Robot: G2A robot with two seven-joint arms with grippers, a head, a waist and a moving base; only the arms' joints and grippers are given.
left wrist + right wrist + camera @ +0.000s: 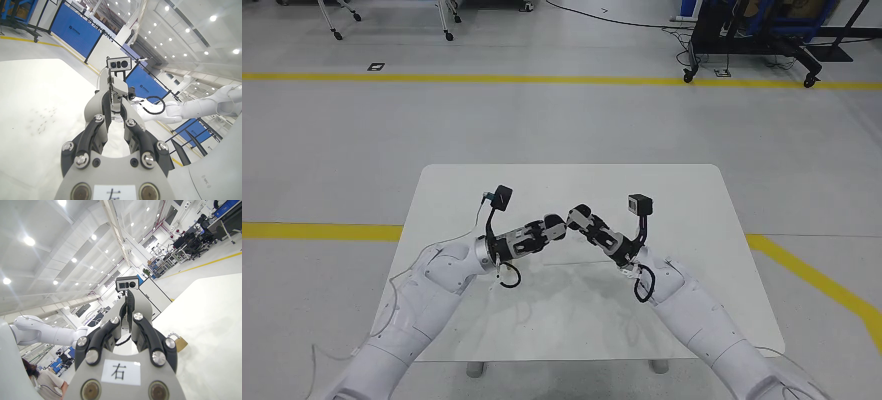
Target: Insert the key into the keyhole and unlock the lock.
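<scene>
1. Brass lock [180, 343] lies flat on the white worktop [682, 200], just beside the right gripper [129, 298]. Its shackle [172, 335] looks shut, so unlocking is not yet done.
2. Right jaws are pressed together. The left gripper [114, 102] meets them tip to tip, jaws narrowly apart. Whether either holds the key, I cannot tell.
3. Insertion and the turn remain, I judge.
4. Both arms reach in over the worktop's near edge, leaving room around the grippers on the far and outer sides.
</scene>
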